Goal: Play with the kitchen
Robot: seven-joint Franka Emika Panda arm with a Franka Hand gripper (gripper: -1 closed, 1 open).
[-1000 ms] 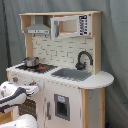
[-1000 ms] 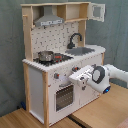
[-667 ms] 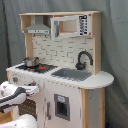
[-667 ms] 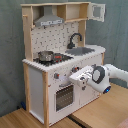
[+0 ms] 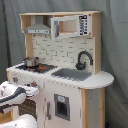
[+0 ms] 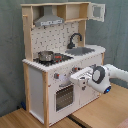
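In the second exterior view — oven door (image 6: pixel 64 96) below pincer (image 6: pixel 76 78), pressed against kitchen (image 6: pixel 50 65) front; fingers' spread unclear.

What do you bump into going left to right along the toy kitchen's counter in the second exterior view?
Metal pot on the stovetop → black faucet → grey sink → rounded counter end.

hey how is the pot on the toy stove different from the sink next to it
The pot is shiny metal and round; the sink is dull grey and rectangular. The pot stands on top of the stove, while the sink is sunk into the counter. The pot is clearly smaller than the sink. A black faucet rises behind the sink; none stands by the pot. Both sit on the same countertop.
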